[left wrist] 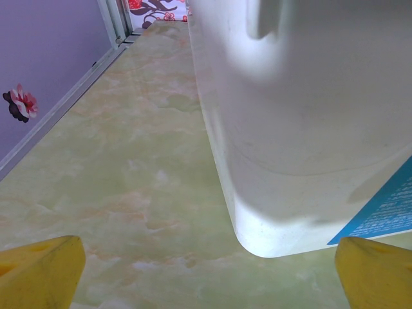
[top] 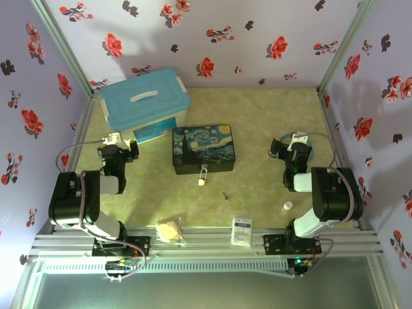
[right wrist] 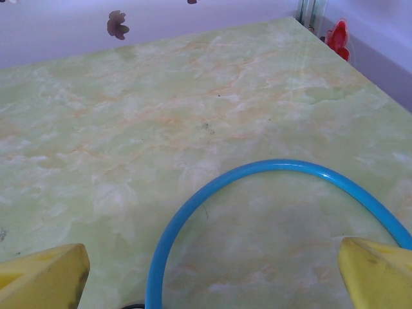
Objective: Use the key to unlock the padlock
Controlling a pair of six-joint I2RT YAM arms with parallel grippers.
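Note:
The small brass padlock [top: 202,178] hangs at the front of the dark Starry Night tin [top: 203,149], mid-table in the top view. The tiny dark key [top: 226,196] lies on the table just right of and nearer than the padlock. My left gripper [top: 117,149] rests at the left, far from both, its yellow fingertips [left wrist: 38,273] wide apart and open beside a white bin corner. My right gripper [top: 291,149] stays at the right, open with nothing between its yellow fingertips [right wrist: 376,273], above a blue ring [right wrist: 212,193].
A white storage bin with a blue lid [top: 145,103] stands at the back left, close to my left gripper. Near the front edge lie a crumpled bag [top: 170,231], a white packet [top: 241,230] and a small white cap [top: 287,206]. Floral walls enclose the table.

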